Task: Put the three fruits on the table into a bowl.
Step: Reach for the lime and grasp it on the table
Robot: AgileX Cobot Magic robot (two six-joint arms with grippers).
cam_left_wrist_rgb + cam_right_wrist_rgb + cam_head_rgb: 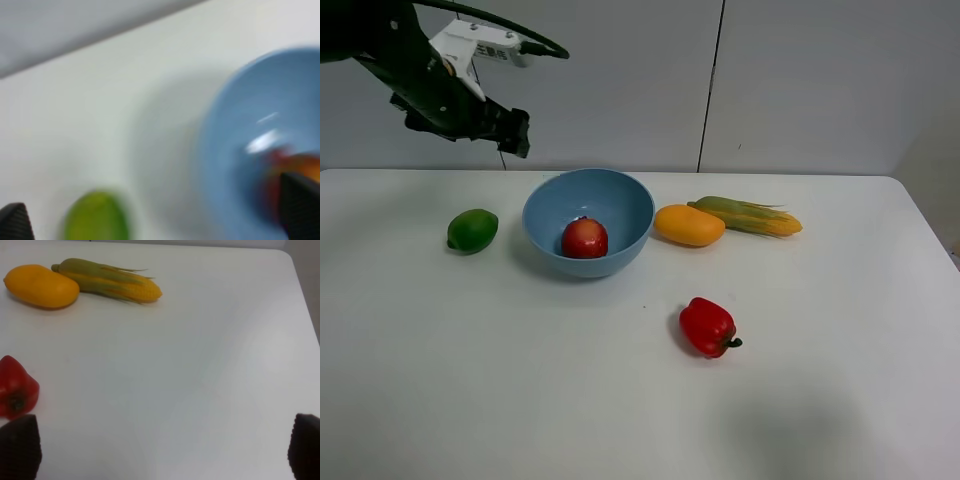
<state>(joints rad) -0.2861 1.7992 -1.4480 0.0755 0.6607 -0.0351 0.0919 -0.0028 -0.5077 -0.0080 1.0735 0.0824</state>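
Observation:
The light-blue bowl (588, 222) stands on the white table (620, 400) with the red apple-like fruit (584, 238) inside it. The green lime (472, 230) lies on the table left of the bowl. The orange-yellow mango (689, 225) lies right of the bowl. My left gripper (510, 130) is high above the table, behind and left of the bowl, open and empty. Its blurred wrist view shows the lime (97, 217), the bowl (260, 145) and the apple (295, 167). My right gripper (160, 450) is open and empty; its view shows the mango (41, 286).
A corn cob with green husk (748, 216) lies just right of the mango, also in the right wrist view (107, 281). A red bell pepper (708, 327) lies in front of the bowl to the right, also in the right wrist view (16, 387).

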